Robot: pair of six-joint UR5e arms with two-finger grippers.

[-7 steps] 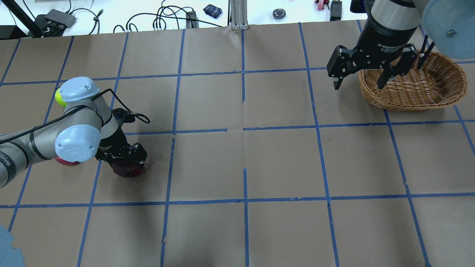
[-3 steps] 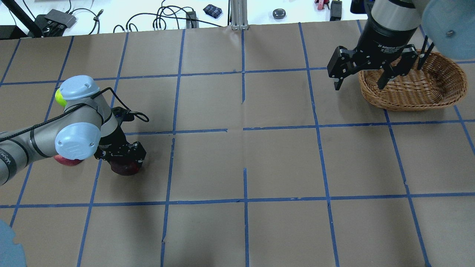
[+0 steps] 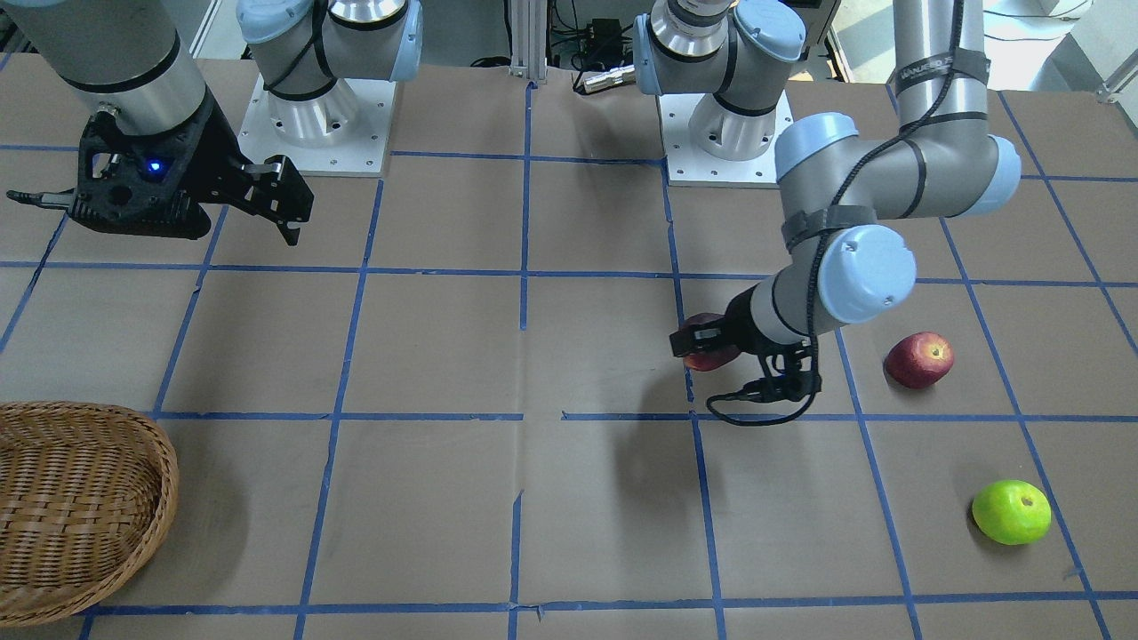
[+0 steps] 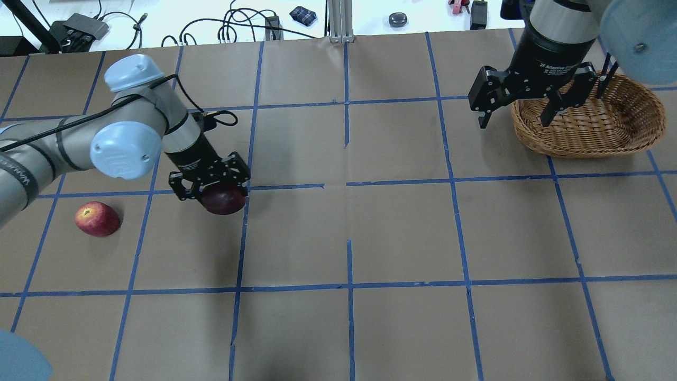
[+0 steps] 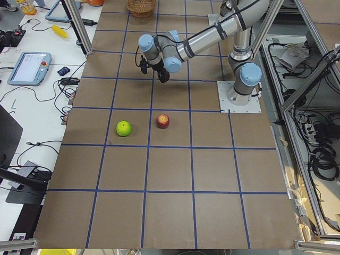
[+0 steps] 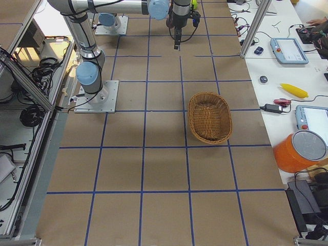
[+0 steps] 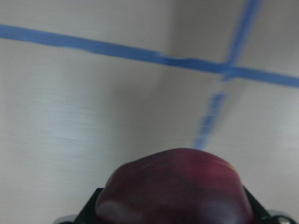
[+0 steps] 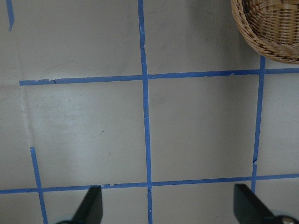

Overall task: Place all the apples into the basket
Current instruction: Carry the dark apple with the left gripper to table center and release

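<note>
My left gripper (image 4: 214,190) is shut on the dark maroon apple (image 4: 223,200) and holds it above the table, left of centre. The apple fills the bottom of the left wrist view (image 7: 175,186) and shows in the front view (image 3: 707,354). The red apple (image 4: 97,218) lies on the table to the left of that gripper, also seen in the front view (image 3: 918,360). The green apple (image 3: 1011,512) lies further out; the arm hides it in the overhead view. My right gripper (image 4: 513,121) is open and empty, hovering at the left rim of the wicker basket (image 4: 582,138), which holds nothing.
Blue tape lines grid the brown table. The basket (image 3: 164,480) sits at the far right corner of the table as the overhead view shows it. Cables and small devices lie beyond the far edge (image 4: 248,26).
My left gripper has lifted the maroon apple and carried it right and toward the far side. The red apple is now uncovered; the green one is hidden. The right arm barely moved.
</note>
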